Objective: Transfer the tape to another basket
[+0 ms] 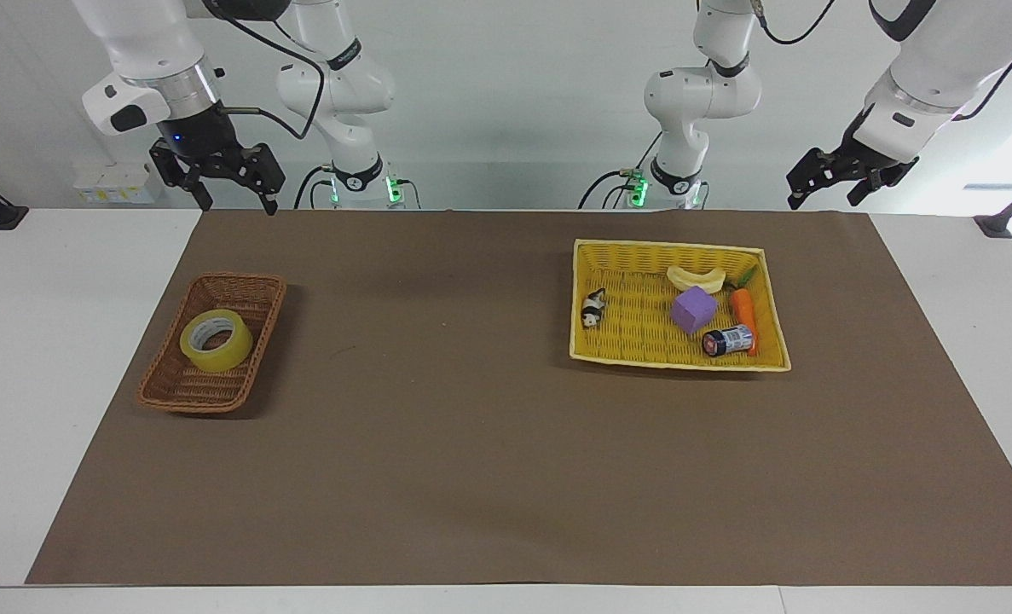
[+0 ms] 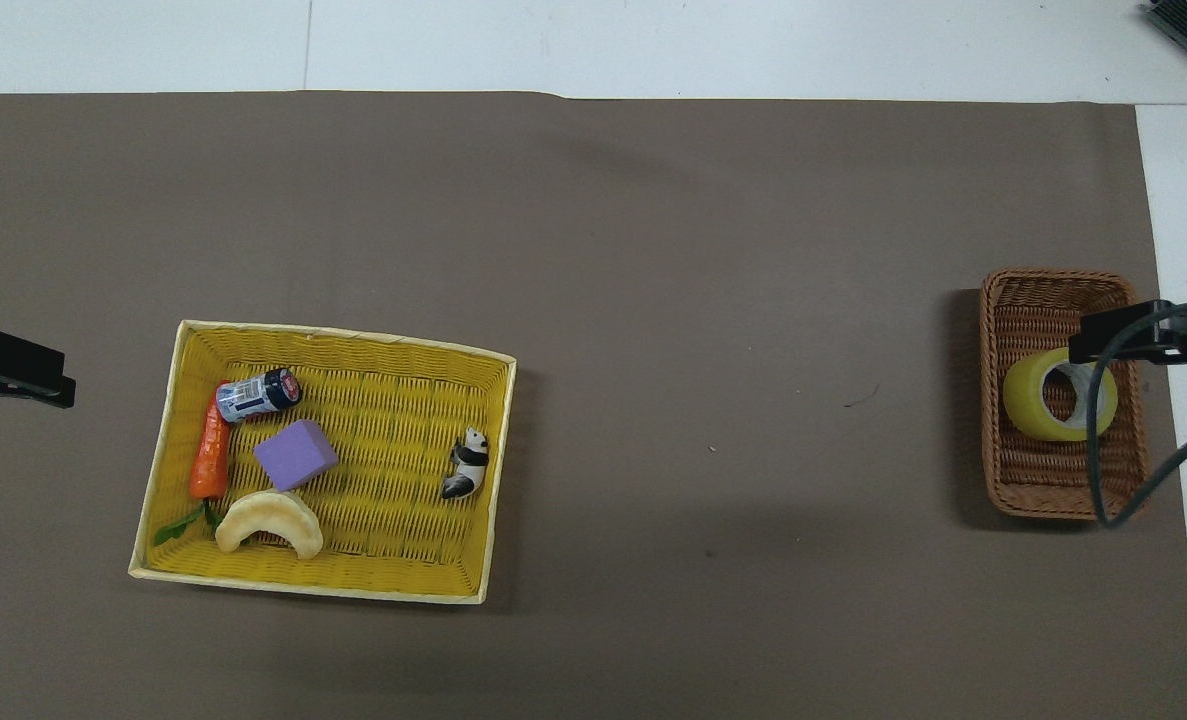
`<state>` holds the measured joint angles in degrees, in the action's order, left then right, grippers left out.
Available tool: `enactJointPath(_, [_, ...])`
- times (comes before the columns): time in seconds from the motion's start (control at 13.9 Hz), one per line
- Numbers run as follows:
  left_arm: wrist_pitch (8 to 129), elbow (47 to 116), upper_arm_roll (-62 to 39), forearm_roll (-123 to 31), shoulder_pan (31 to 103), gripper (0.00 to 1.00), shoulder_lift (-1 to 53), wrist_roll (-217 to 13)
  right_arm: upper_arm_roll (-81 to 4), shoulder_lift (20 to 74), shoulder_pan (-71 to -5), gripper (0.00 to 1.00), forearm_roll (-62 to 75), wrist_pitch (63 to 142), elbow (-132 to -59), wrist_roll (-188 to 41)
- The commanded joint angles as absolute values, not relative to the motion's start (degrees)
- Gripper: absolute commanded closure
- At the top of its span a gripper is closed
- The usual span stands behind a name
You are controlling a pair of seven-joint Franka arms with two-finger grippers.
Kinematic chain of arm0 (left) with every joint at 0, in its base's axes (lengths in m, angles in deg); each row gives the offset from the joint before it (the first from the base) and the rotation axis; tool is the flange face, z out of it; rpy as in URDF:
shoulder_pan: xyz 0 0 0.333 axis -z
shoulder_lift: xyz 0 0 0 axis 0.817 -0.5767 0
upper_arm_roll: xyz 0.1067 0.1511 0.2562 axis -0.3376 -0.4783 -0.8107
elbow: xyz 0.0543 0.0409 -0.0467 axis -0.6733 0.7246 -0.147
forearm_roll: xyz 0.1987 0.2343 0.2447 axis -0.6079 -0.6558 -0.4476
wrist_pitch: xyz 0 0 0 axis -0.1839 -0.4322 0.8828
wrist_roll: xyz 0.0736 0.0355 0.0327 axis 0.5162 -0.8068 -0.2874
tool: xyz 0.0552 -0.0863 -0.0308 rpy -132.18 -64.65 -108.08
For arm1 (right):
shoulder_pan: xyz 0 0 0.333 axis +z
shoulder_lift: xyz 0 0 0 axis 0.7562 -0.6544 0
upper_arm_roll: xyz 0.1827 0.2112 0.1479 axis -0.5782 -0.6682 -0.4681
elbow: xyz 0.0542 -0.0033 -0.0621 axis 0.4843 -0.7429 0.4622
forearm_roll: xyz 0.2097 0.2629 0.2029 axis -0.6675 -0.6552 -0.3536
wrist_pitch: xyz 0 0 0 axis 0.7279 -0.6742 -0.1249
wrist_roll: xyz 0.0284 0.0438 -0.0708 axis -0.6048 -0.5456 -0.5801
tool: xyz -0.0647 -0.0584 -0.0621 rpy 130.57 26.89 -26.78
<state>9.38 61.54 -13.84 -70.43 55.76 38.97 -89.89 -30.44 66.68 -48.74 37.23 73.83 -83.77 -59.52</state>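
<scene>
2 baskets sit well apart; the translucent yellow tape roll point(image 1: 216, 340) lies in the small brown wicker basket point(image 1: 173, 394). The right gripper point(image 1: 229, 203) hangs spread, high above the mat, nothing held; the left gripper point(image 1: 823, 199) waits, fingers apart. Judged placed already; only retreating remains.

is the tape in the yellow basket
No, the tape lies in the brown wicker basket, apart from the yellow basket.

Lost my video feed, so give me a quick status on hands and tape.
Right hand open, raised, nothing held. Left hand waiting, raised at its own end. Tape lying in the brown basket. Nothing on top of it.
</scene>
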Motion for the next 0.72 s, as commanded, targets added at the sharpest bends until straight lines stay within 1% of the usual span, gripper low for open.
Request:
enactJointPath(0.0, [9.04, 62.56, -13.84, -70.16, 55.49, 0.00, 40.14, -90.48, -30.83, 66.13, -49.22, 0.00, 36.58, 73.25, -82.78, -58.41])
enactJointPath(0.65, [9.04, 62.56, -13.84, -70.16, 55.49, 0.00, 40.14, -90.48, -30.83, 67.18, -49.13, 0.00, 36.49, 72.99, -84.27, -59.03])
